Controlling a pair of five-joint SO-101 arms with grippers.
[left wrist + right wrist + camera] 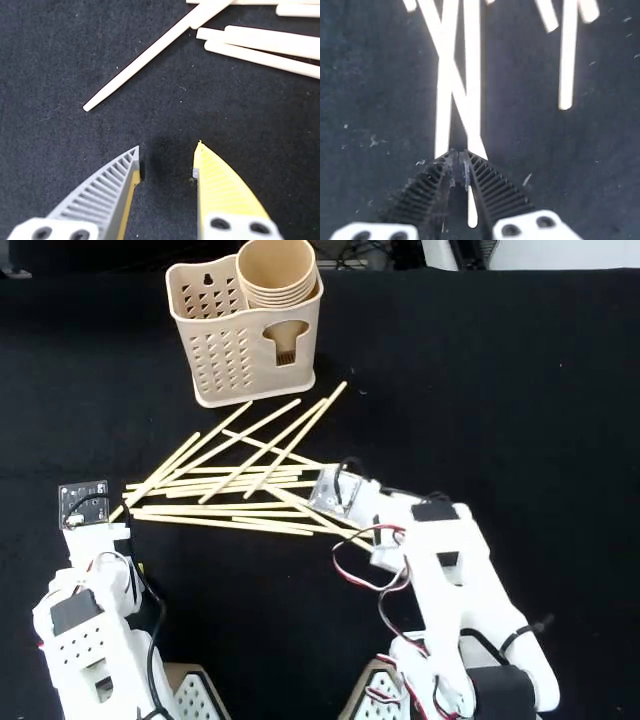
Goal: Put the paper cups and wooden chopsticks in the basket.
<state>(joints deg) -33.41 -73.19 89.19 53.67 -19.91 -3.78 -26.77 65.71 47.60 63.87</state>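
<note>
Lower left of the high view: the left pincer (169, 146), jaws apart, hangs over the bare black bench (520, 390), with the tapered tip of the nearest stick lying just beyond it, untouched. Centre: the wooden chopsticks (230, 480), pale, slim and tapered, lie in a loose crossed fan on the bench, and the right pincer (457, 156) is shut on nothing just above the fan's right end. Upper centre: the tan paper cups (277, 270), nested in one stack, stand upright in the right compartment of the beige perforated basket (235, 355), well apart from both pincers.
</note>
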